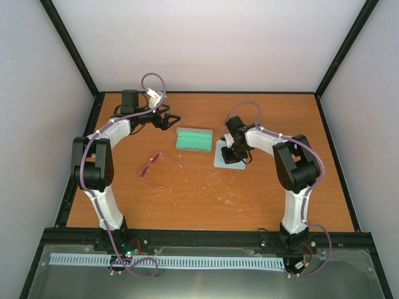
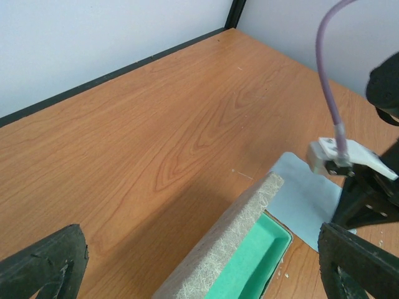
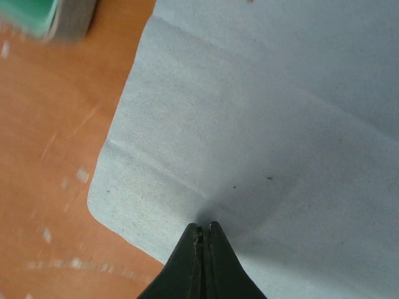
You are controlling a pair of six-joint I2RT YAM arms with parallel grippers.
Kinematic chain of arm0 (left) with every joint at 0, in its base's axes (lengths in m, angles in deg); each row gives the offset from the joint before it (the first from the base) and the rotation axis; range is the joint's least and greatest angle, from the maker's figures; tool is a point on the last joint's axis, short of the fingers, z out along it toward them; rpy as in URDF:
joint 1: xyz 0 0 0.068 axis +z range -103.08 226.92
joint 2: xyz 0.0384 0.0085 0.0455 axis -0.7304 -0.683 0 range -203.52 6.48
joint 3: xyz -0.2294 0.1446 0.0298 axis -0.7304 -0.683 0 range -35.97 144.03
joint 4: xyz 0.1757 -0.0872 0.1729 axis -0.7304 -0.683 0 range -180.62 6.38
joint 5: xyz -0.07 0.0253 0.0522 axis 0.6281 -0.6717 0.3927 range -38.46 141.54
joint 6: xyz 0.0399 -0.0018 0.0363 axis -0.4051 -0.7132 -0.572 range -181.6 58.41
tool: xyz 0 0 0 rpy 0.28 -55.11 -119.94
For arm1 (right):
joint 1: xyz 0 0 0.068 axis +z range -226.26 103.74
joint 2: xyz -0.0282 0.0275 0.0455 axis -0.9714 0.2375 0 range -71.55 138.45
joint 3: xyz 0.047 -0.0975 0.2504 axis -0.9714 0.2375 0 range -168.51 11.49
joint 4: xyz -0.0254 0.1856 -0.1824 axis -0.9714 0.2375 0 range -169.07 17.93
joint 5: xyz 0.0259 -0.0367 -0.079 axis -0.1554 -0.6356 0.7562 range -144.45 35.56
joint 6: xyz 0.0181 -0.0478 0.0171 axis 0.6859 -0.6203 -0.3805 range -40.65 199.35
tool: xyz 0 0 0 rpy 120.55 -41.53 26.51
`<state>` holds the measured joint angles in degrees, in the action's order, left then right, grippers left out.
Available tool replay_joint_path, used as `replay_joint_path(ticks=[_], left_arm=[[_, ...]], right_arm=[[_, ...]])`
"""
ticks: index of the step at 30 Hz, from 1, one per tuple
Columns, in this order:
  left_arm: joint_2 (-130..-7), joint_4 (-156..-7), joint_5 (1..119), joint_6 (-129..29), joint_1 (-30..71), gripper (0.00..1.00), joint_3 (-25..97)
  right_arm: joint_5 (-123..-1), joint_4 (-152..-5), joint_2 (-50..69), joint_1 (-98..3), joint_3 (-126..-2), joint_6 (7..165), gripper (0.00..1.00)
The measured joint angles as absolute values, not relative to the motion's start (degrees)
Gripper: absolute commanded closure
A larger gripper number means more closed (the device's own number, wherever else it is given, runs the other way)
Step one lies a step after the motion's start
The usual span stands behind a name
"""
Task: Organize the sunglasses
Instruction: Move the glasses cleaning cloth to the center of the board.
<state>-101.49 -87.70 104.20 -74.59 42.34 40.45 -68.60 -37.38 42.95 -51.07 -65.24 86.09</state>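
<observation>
Sunglasses (image 1: 151, 168) lie toward the arm bases from the left hand's spread fingers. Right hand (image 3: 204, 229), fingers together, touches the cloth (image 3: 280, 93).

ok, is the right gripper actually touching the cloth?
Touching. Right wrist view: the right gripper is shut, its tips meeting the cloth, with a crease running right into them and no gap showing.

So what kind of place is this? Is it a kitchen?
No, probably a robot lab test booth: a left arm and a right arm bolted to a wooden table, with plain white walls in a black frame.
</observation>
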Motion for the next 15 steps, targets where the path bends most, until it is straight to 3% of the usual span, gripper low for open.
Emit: replay_joint_path(ticks=[15], left_arm=[[-99.1,-84.88,104.81,-74.59,42.34,0.01,34.53]], right_arm=[[-73.76,-36.65,33.05,-41.21,-51.01,92.76,0.96]])
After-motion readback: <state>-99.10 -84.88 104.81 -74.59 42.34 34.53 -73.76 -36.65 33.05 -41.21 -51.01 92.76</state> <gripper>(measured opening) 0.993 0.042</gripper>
